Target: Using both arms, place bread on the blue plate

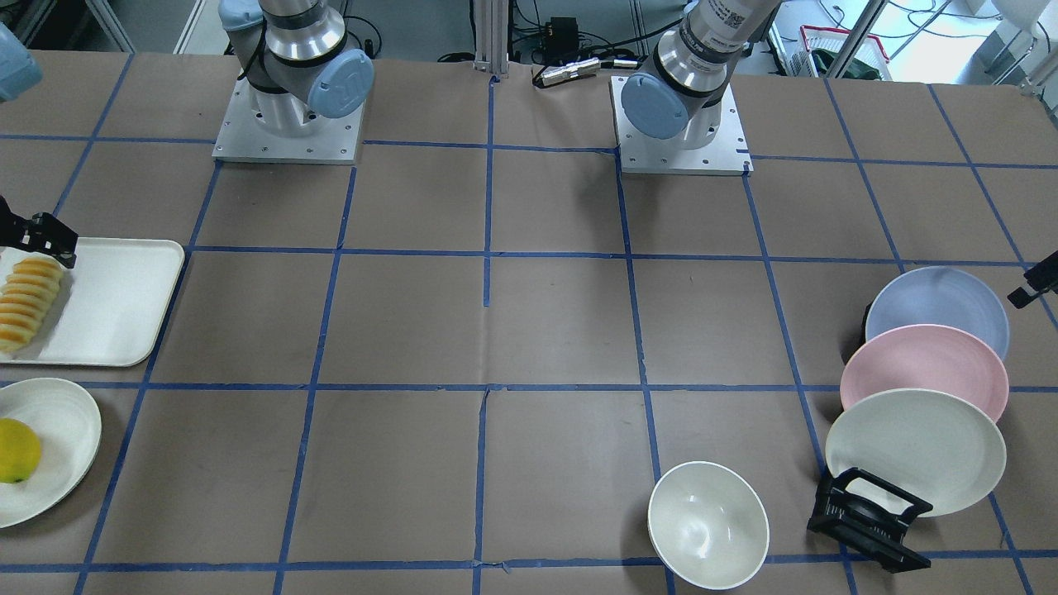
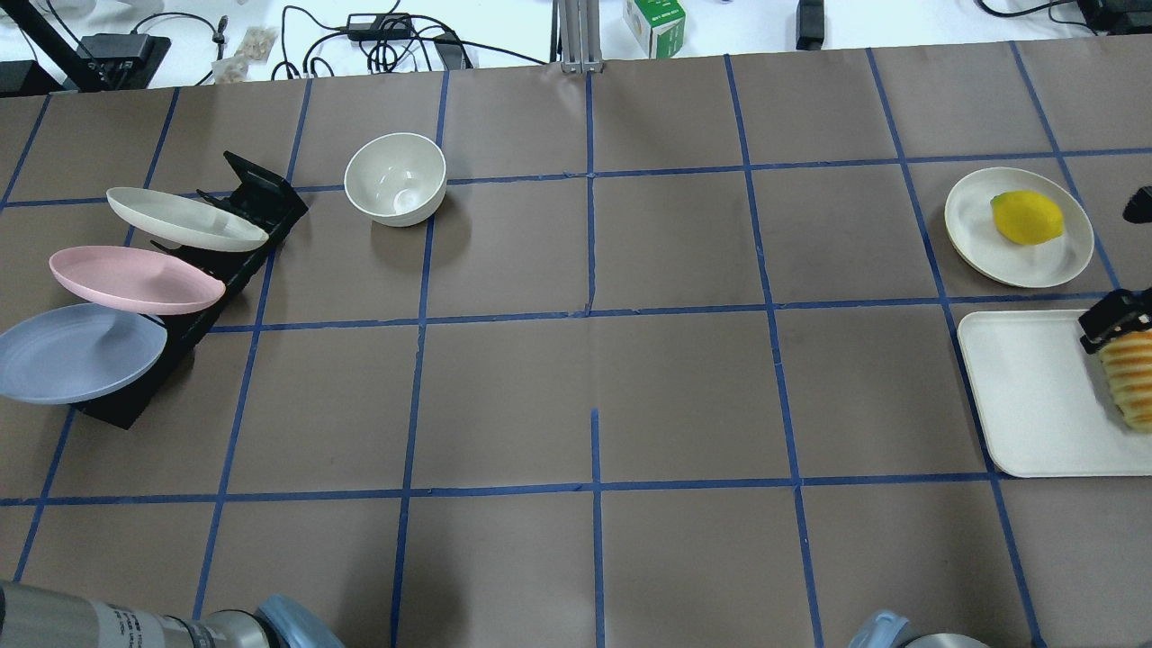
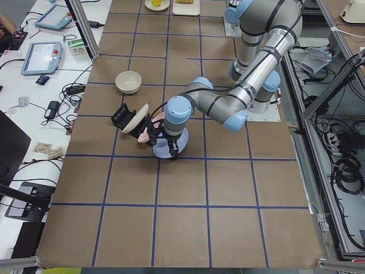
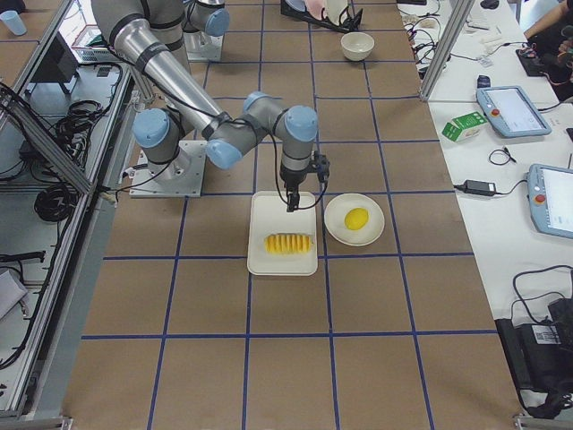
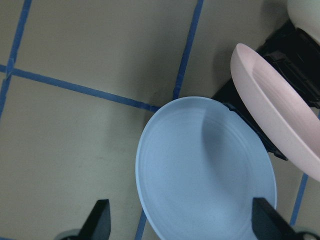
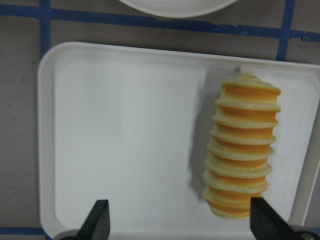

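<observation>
Where bread (image 6: 242,152) lies near the tray's (image 6: 125,140) rim, right pincer (image 6: 180,220) hangs wide.

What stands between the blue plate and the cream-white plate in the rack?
The pink plate stands between the blue plate and the cream-white plate; the overhead view shows it.

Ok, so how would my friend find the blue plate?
Look at the brown table with blue tape lines and find the black rack near one end, holding three tilted plates in a row. The blue plate is the end one, next to the pink plate, farthest from the white bowl.
</observation>
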You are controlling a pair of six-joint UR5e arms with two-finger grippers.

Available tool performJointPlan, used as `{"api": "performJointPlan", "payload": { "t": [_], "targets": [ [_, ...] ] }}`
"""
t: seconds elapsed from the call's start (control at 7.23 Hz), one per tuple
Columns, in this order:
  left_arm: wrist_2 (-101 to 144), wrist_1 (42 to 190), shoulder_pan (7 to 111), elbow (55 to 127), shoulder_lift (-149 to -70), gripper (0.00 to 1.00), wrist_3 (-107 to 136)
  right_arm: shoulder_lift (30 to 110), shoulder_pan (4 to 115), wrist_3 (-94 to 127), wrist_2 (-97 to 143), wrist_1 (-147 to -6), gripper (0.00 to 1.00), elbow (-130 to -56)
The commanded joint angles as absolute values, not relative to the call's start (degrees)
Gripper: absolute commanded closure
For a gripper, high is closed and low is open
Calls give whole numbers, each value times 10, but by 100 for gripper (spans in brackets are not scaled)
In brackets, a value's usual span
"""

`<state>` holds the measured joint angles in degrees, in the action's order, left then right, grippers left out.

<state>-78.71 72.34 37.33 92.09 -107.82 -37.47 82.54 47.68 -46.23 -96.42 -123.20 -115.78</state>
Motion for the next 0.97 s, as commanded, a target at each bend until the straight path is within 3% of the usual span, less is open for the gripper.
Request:
{"api": "performJointPlan", "payload": {
  "t": [0.0,0.83],
  "targets": [
    [-770,722,372,917,-1115,0,-379,748,424,-523,-962,-1315,0,-1167],
    [-767,722,359,913,-1175,0,-373,693,405,-522,-911,-1333,0,-1130]
  ]
}}
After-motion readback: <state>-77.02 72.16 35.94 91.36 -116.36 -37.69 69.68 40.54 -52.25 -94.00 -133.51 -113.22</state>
